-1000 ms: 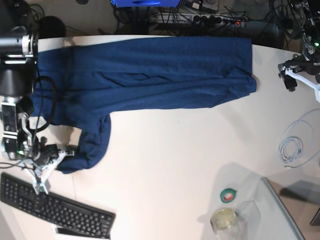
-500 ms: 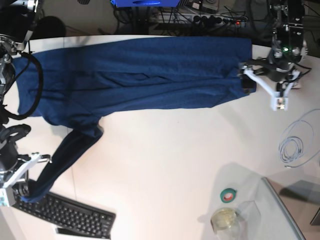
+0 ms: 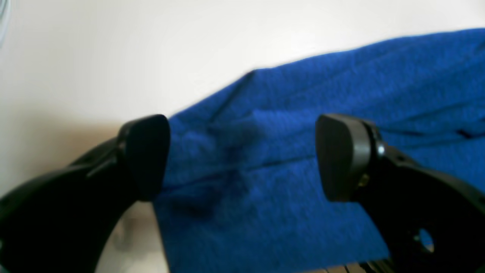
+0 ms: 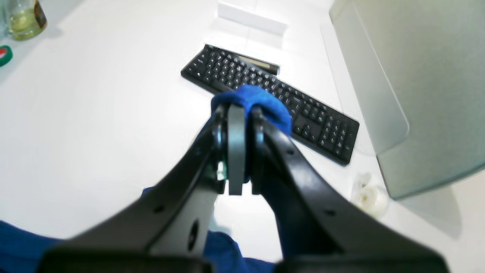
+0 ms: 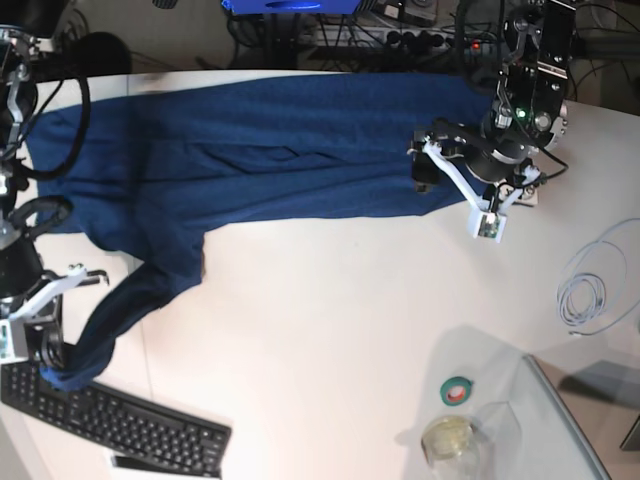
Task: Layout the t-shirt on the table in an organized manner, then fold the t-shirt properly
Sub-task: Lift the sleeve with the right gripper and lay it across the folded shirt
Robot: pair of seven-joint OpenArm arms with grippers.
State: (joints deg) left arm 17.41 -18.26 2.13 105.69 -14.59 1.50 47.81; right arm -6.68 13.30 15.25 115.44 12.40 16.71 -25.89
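The t-shirt [image 5: 300,150] lay along the far side of the table [image 5: 330,320], the keyboard [image 5: 130,420] near left (tape roll [image 5: 456,391] and jar [image 5: 449,445] near right).

The plain navy-blue t-shirt [image 5: 300,130] is spread, creased and partly folded, along the far side of the smooth white counter [image 5: 330,330]. One sleeve-like end is pinched and lifted above the surface.

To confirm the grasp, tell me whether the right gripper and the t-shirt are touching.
Touching; the right wrist view shows the right gripper shut on the t-shirt.
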